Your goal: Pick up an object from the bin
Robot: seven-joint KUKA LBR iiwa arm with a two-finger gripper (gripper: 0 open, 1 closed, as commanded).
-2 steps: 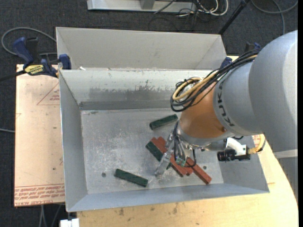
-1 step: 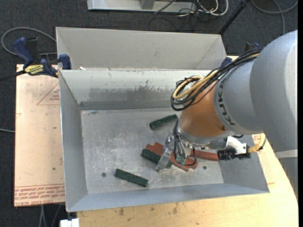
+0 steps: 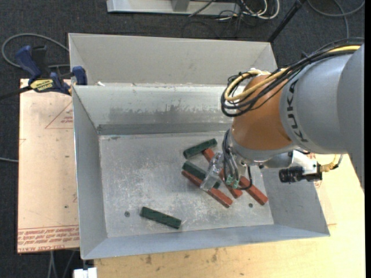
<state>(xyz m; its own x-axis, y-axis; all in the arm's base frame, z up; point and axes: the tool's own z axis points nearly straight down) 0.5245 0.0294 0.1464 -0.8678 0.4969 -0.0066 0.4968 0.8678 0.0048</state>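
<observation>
Close to the front wall of the bin, 1 dark green bar lies alone. Farther back, the gripper is down in a heap of red and green bars. Its fingers are slightly apart, clasping nothing visible. 1 red bar lies at their tips, on the near side.

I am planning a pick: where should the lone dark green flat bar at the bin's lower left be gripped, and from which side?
Grip the dark green flat bar at mid-length, across its narrow width, coming straight down from above. It lies flat and alone on the grey metal bin floor, apart from the heap of red and green bars, so both long edges look free.
</observation>
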